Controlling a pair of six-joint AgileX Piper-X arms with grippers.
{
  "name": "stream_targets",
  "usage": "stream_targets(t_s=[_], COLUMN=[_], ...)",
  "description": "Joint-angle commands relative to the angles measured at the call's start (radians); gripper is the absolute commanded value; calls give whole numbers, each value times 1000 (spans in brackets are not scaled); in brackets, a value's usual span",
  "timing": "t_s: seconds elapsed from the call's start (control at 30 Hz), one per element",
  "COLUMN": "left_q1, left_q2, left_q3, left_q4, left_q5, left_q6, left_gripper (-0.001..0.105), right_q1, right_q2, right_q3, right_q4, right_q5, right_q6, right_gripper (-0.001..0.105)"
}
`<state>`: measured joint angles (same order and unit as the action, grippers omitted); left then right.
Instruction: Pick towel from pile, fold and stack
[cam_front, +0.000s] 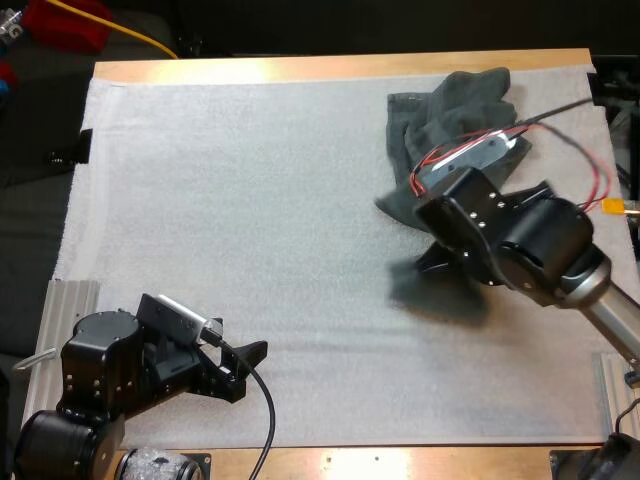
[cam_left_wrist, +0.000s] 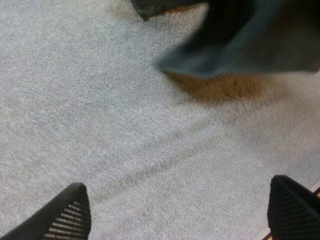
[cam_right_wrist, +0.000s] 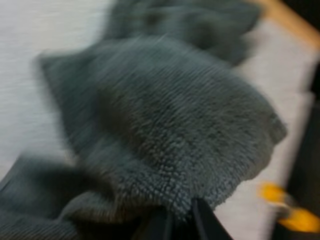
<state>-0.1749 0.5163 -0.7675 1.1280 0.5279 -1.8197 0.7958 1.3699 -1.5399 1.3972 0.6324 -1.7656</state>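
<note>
A crumpled dark grey-green towel (cam_front: 450, 115) lies at the far right of the white mat (cam_front: 250, 200). My right gripper (cam_right_wrist: 181, 222) is shut on a fold of a second towel (cam_right_wrist: 165, 135), its fingertips pinching the fabric from both sides. A blurred flap of the towel (cam_front: 432, 288) hangs under the right arm, off the mat. The left wrist view shows that same lifted cloth (cam_left_wrist: 240, 45) with its shadow on the mat beneath it. My left gripper (cam_front: 245, 357) is raised over the mat's near left, open, with bare mat between its fingers (cam_left_wrist: 72, 212).
The wooden table edge (cam_front: 340, 66) runs along the far side of the mat. A metal plate (cam_front: 70, 310) sits at the mat's near left corner. Bare mat spans the middle and left.
</note>
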Motion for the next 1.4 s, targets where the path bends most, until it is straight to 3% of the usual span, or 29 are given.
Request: stream_targets(t_s=[0.0,0.07,0.17,0.33,0.5,0.8,1.17,1.37], left_q1=[-4,-4,-4,-4,-4,-4,-4,-4], left_q2=[1,1,1,1,1,1,1,1], left_q3=[-10,-10,-10,-10,-10,-10,-10,-10], left_q4=[-3,-3,-3,-3,-3,-3,-3,-3], left_q5=[6,6,6,6,6,6,6,6], left_q6=[7,7,7,7,7,7,7,7], left_gripper=[71,71,71,71,71,71,71,71], right_q1=[0,0,0,0,16,150,192,192], right_q2=[-9,-9,-2,54,167,348,419,419], right_q3=[-23,-37,-35,6,68,69,19,-66], right_q4=[28,38,38,13,-57,-276,-500,-478], right_q5=[92,154,141,-27,-275,-450,-555,-555], right_q6=[-29,-68,-84,-40,45,66,125,118], right_gripper=[0,0,0,0,0,0,0,0])
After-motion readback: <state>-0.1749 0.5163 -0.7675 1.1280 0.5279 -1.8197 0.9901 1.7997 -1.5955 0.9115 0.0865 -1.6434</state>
